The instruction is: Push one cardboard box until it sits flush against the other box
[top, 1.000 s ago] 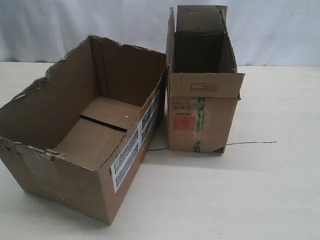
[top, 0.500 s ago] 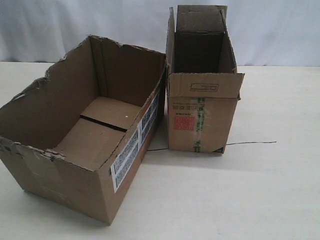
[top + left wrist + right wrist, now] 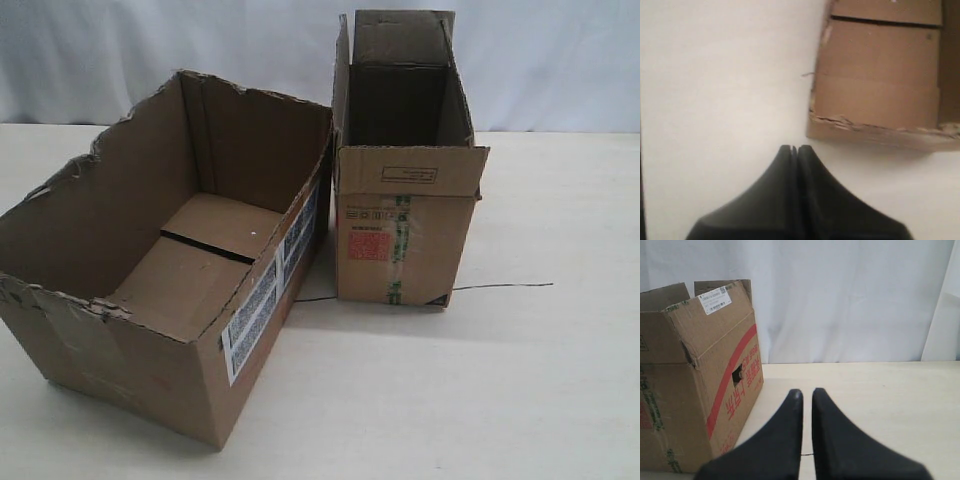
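Note:
The wide, squat cardboard box [image 3: 150, 210] with torn top edges and white barcode labels stands at the left, angled. The taller, narrow other box [image 3: 405, 225] with the red square label and green-striped tape stands at the right. Their far corners nearly meet, and a wedge-shaped gap widens toward the front. Neither gripper shows in the exterior view. My left gripper [image 3: 796, 147] is shut and empty, just off a torn corner of the wide box [image 3: 875, 85]. My right gripper [image 3: 806, 392] has only a thin slit between its fingers, beside the tall box's red-striped side [image 3: 695, 380], apart from it.
Both boxes rest on a pale wooden table [image 3: 480, 400]. A thin dark wire [image 3: 500, 286] lies on it, running out from under the tall box. A white curtain [image 3: 550, 60] hangs behind the table.

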Robot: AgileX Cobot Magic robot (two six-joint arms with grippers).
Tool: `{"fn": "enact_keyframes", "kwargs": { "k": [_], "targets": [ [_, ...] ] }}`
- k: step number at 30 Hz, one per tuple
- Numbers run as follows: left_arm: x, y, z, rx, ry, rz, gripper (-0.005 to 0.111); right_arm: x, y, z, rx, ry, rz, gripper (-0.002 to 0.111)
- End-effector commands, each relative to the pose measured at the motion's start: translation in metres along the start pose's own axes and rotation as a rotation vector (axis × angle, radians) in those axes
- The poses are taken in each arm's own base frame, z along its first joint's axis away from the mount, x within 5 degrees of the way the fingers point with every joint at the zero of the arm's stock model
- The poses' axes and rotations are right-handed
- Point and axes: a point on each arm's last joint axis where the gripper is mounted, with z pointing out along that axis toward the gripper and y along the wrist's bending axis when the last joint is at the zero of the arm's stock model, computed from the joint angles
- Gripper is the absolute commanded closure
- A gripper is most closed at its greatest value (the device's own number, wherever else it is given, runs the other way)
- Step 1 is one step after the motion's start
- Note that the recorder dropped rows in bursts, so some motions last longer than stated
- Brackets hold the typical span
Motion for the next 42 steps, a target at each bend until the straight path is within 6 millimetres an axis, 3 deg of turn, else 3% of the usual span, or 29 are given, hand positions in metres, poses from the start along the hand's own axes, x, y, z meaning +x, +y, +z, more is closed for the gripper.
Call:
{"fn": "enact_keyframes", "kwargs": {
  "k": [1, 8, 11, 17, 22, 31, 42],
  "targets": [
    [0.02, -0.017, 0.017, 0.106, 0.077, 0.057, 0.107, 0.001, 0.0, 0.0, -0.005, 0.001, 0.002, 0.103],
    [0.051, -0.044, 0.024, 0.291, 0.081, 0.087, 0.107, 0.001, 0.0, 0.0, -0.005, 0.001, 0.002, 0.103],
    [0.055, -0.056, 0.031, 0.398, 0.038, 0.083, 0.107, 0.001, 0.0, 0.0, -0.005, 0.001, 0.002, 0.103],
    [0.061, -0.063, 0.055, 0.405, -0.032, 0.072, 0.107, 0.001, 0.0, 0.0, -0.005, 0.001, 0.002, 0.103],
    [0.057, -0.065, 0.065, 0.411, -0.009, 0.065, 0.107, 0.001, 0.0, 0.0, -0.005, 0.001, 0.002, 0.103],
    [0.044, -0.069, 0.101, 0.423, 0.098, 0.04, 0.107, 0.001, 0.0, 0.0, -0.005, 0.001, 0.002, 0.103],
    [0.027, -0.076, 0.116, 0.489, 0.011, -0.008, 0.107, 0.001, 0.0, 0.0, -0.005, 0.001, 0.002, 0.103]
  ]
}}
